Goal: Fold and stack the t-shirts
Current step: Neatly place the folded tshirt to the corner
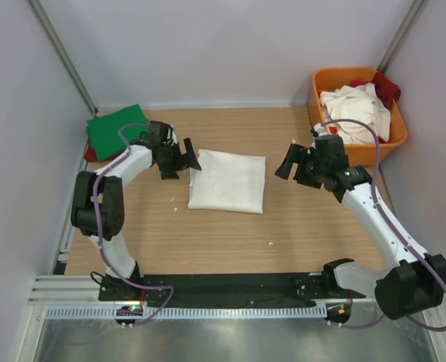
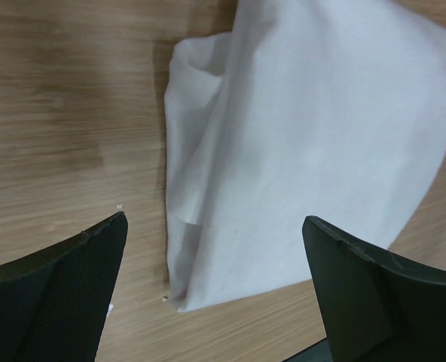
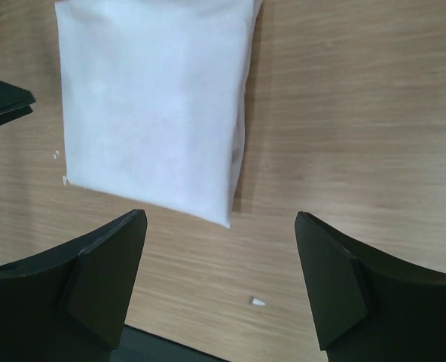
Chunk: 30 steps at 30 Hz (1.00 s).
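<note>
- Out past the left pincer's outer side, at the far corner, there's a folded green t-shirt (image 1: 116, 130) with a sliver of red under it. Looks like that's the stack, parked out of the folding area.
- Left pincer (image 1: 184, 160) is spread wide and holding nothing. It hangs right at the left edge of the white t-shirt (image 1: 227, 181), probably lined up to tidy or pick up that side.
- The white t-shirt lies flat on the worktop (image 1: 155, 234) between the two pincers, folded into a near-square. If there's a long axis, it runs pincer to pincer, but it's hard to call. The loose layered edges face the left pincer and the cleaner edge faces the right one.
- Right pincer (image 1: 294, 164) is also spread and empty, a short way off the shirt's right edge.
- Just behind the right pincer, the orange tub (image 1: 314, 94) holds crumpled t-shirts (image 1: 355, 109), so I'd say there's plenty left to fold.
</note>
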Tool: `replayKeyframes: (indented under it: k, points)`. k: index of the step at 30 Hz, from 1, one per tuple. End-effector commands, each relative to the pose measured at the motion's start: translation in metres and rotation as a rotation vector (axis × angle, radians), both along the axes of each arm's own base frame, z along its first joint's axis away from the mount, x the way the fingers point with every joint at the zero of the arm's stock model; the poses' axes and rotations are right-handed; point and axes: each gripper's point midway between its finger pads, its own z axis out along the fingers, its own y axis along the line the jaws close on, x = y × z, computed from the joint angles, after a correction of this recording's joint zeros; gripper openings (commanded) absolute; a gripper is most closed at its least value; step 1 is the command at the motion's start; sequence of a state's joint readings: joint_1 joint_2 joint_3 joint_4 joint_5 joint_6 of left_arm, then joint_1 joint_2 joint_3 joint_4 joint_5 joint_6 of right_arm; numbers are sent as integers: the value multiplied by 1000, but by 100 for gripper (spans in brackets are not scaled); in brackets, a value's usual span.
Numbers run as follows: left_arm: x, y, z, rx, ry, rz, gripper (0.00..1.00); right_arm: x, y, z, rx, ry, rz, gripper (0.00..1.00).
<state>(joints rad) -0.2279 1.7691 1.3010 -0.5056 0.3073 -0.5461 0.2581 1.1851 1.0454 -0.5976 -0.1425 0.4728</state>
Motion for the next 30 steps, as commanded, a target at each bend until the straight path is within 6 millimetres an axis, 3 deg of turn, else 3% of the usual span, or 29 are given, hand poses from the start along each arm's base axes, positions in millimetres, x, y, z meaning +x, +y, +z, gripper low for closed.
replayKeyframes:
  k: [1,3,7,12,18,20,21,23,26,28,30]
  points:
    - [20,-17,-3,-101,-80,-32,100,-21,6,4,86,-39,15,86]
    - [26,-21,-12,-117,-82,-32,100,-34,6,7,110,-62,23,87]
    - [34,-23,-34,-122,-52,-8,99,-53,3,-9,94,-29,41,88]
    - [34,-23,-62,-102,-7,18,98,-60,-3,-16,63,-16,39,88]
    - [25,-24,-97,-94,80,46,62,-60,-4,-24,55,-1,37,89]
    - [19,-30,-104,-102,99,30,43,-60,-5,-29,46,12,37,88]
    - [17,-33,-105,-107,101,21,21,-60,-5,-31,45,17,37,89]
    - [11,-43,-104,-119,106,-12,0,-61,-6,-33,40,19,37,88]
    - [9,-57,-91,-160,87,-66,0,-62,-7,-35,37,21,34,88]
    - [19,-60,-67,-174,53,-78,0,-64,-7,-35,38,25,33,88]
    - [18,-53,-54,-124,84,-72,0,-65,-6,-30,45,15,35,89]
